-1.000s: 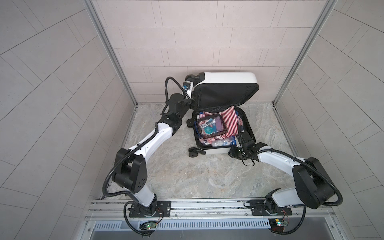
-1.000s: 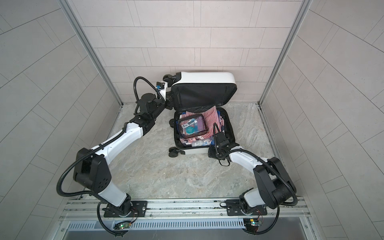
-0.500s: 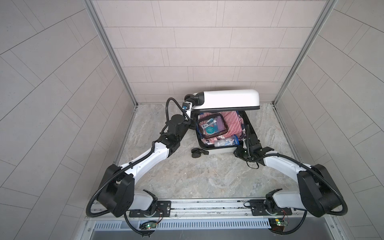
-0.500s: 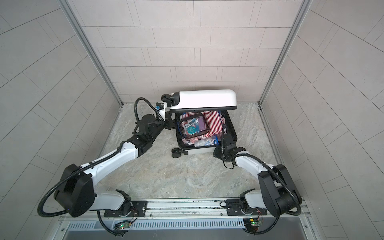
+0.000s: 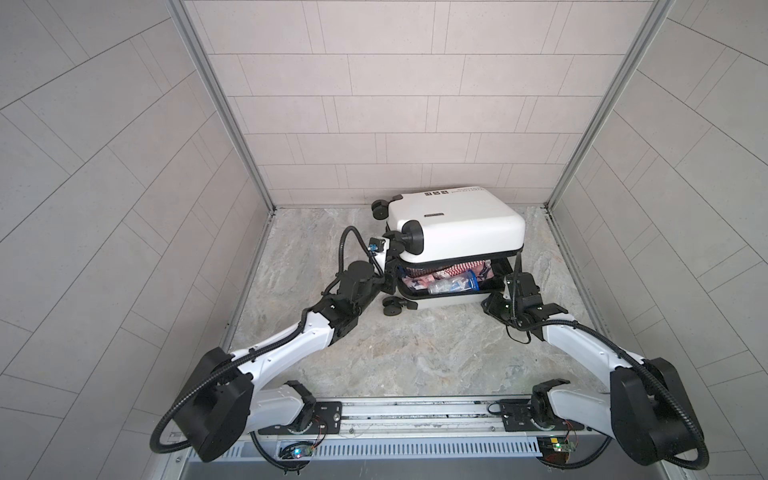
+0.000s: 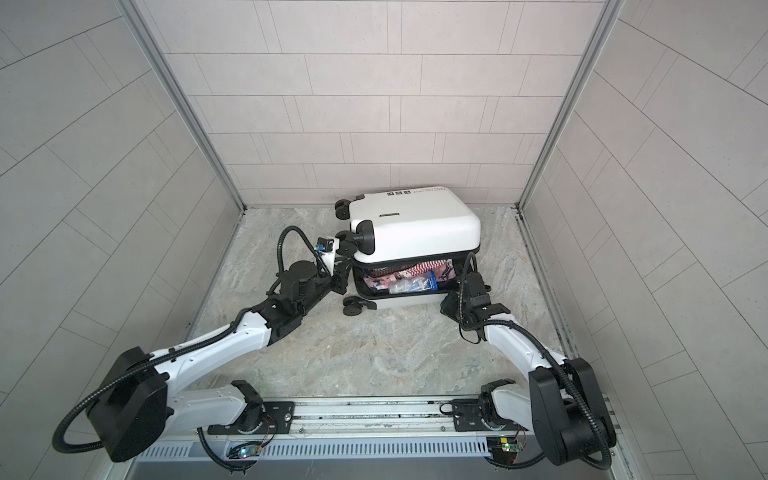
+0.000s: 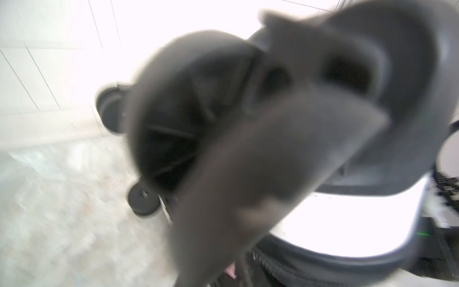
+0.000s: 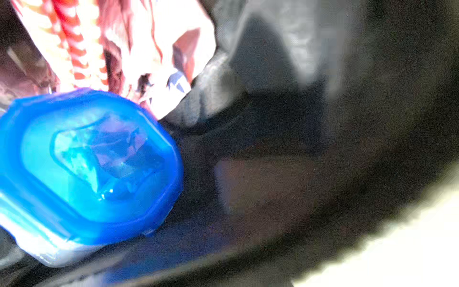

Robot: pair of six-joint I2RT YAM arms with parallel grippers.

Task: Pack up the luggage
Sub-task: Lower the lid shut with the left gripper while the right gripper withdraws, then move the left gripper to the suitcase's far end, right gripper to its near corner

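Luggage (image 5: pixel 455 226) lid nearly down. Left gripper (image 5: pixel 392 262) at its wheel end, right gripper (image 5: pixel 510 284) opposite; cannot tell either's jaws.

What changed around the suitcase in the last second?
The luggage lid swung down from upright to almost shut, with a gap left in front; the left gripper came down with it. The right gripper stayed at the right front corner; striped cloth and blue-lidded container are still inside.

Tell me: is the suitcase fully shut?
Partly open: striped cloth and a blue-lidded container show through the gap between suitcase lid and base.
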